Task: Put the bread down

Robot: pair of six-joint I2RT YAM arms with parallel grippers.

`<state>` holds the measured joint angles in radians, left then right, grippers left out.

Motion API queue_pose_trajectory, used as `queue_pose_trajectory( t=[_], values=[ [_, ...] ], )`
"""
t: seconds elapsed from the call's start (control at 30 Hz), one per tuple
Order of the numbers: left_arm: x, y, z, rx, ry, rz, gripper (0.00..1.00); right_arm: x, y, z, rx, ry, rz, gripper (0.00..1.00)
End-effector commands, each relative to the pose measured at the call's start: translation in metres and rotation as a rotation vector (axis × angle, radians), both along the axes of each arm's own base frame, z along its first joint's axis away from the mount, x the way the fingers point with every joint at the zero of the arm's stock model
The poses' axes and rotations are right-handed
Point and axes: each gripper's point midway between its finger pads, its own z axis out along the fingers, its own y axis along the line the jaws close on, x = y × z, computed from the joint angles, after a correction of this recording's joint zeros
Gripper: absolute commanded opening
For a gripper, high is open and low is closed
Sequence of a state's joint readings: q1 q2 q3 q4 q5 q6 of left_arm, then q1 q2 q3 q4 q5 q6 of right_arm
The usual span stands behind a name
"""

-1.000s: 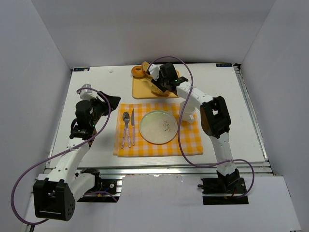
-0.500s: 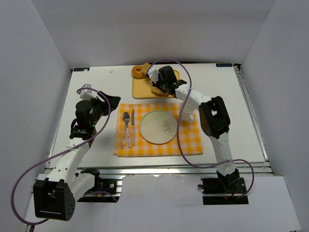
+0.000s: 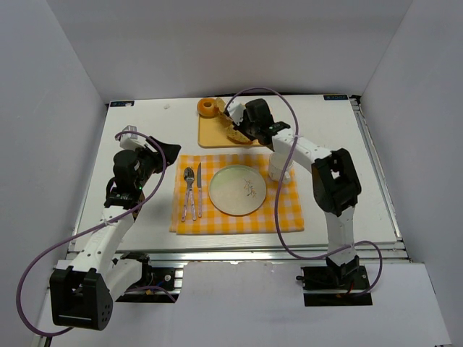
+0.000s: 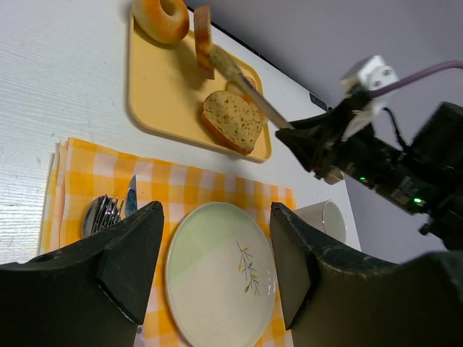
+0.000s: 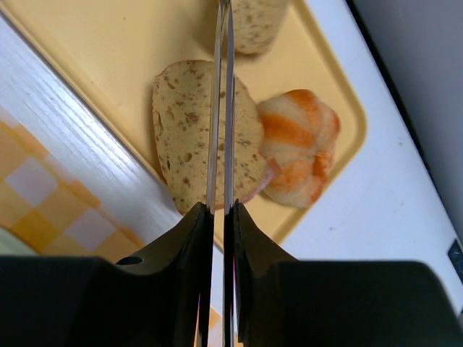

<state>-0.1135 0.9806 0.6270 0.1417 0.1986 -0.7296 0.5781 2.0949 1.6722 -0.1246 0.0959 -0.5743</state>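
The top camera sits high behind the arm bases and looks steeply down, far enough back to take in the whole table [image 3: 340, 123]. The left wrist camera looks slantwise, at middle range, over the plate [image 4: 210, 289] toward the yellow tray [image 4: 163, 79]. The right wrist camera looks along its own fingers [image 5: 189, 246], close above that tray. All three views share the tray.

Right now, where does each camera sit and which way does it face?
Top external: above and behind the bases, looking down on the table; left arm and right arm show.
Left wrist: on the left arm, facing across the plate toward the tray; left tool fingers frame the bottom, right arm beyond.
Right wrist: looks along the right tool onto the tray.
Shared: both wrist views show the tray and the flat speckled slice.
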Motion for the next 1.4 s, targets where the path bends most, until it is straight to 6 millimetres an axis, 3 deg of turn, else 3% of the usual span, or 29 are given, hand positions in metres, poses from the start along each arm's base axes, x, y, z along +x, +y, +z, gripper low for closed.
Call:
queue_pose_trajectory(
  t=[0.0,0.03,0.2,0.3,0.4,0.5,0.53,0.57,0.6,0.77,0.8,0.87,0.9,0.97,1.2,1.37],
  values=[
    [-0.002,0.000,0.006,0.009,-0.022,-0.001,0.70,-0.009,0.007,0.070,0.123,-0.106,0.028,0.11],
    [-0.002,0.000,0.007,0.009,-0.025,-0.001,0.70,-0.014,0.007,0.078,0.136,-0.114,0.038,0.11],
    [-0.003,0.000,0.008,0.005,-0.029,-0.001,0.70,-0.035,0.001,0.080,0.151,-0.089,0.058,0.10],
    [-0.004,0.001,0.008,0.007,-0.028,-0.001,0.70,-0.058,-0.002,0.075,0.163,-0.046,0.111,0.10],
    [-0.005,0.000,0.009,0.007,-0.029,-0.001,0.70,-0.081,-0.007,0.082,0.168,-0.034,0.165,0.09],
    [-0.007,0.002,0.009,0.008,-0.029,0.005,0.70,-0.115,-0.018,0.077,0.152,-0.001,0.238,0.08],
    [-0.007,0.002,0.009,0.008,-0.031,0.007,0.70,-0.127,-0.021,0.094,0.160,-0.036,0.283,0.08],
    [-0.008,0.003,0.008,0.006,-0.032,0.008,0.70,-0.140,-0.026,0.083,0.147,-0.007,0.305,0.08],
    [-0.009,0.002,0.008,0.003,-0.033,0.006,0.70,-0.157,-0.031,0.093,0.150,-0.015,0.348,0.07],
    [-0.009,0.001,0.007,-0.001,-0.035,0.003,0.70,-0.220,-0.055,0.075,0.121,0.085,0.445,0.06],
    [-0.008,0.001,0.007,-0.001,-0.036,0.002,0.70,-0.228,-0.060,0.082,0.125,0.066,0.453,0.06],
    [-0.008,0.000,0.007,-0.002,-0.035,-0.004,0.70,-0.243,-0.072,0.067,0.077,0.100,0.465,0.06],
    [-0.007,0.000,0.007,-0.002,-0.034,-0.004,0.70,-0.249,-0.078,0.068,0.066,0.091,0.470,0.06],
    [-0.007,-0.002,0.008,-0.005,-0.040,-0.013,0.70,-0.262,-0.090,0.051,0.012,0.108,0.487,0.06],
    [-0.004,-0.003,0.007,-0.007,-0.036,-0.019,0.70,-0.280,-0.113,0.026,-0.085,0.116,0.512,0.07],
    [-0.005,-0.003,0.007,-0.014,-0.039,-0.015,0.70,-0.289,-0.118,0.014,-0.110,0.161,0.536,0.18]
  ],
)
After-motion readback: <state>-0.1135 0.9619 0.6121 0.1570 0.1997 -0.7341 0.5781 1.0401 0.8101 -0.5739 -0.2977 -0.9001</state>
